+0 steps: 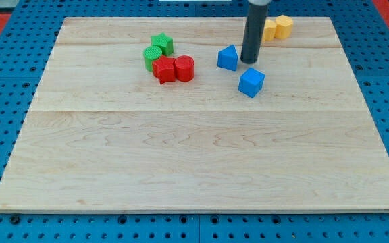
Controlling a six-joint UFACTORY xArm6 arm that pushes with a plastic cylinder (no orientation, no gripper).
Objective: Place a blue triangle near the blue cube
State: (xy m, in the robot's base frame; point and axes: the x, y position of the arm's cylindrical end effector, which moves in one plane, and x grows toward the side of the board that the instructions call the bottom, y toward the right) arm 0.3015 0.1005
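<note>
Blue triangle (227,58) upright, near blue cube (251,82), apart.

**Crowded top, open bottom**

The blocks crowd the table's (201,169) upper part. The tip (250,63) stands right of the blue triangle (227,58) and behind the blue cube (251,82). Green blocks (157,51) and red blocks (174,69) bunch at the view's left; yellow blocks (277,28) sit behind the rod. The lower table lies open.
</note>
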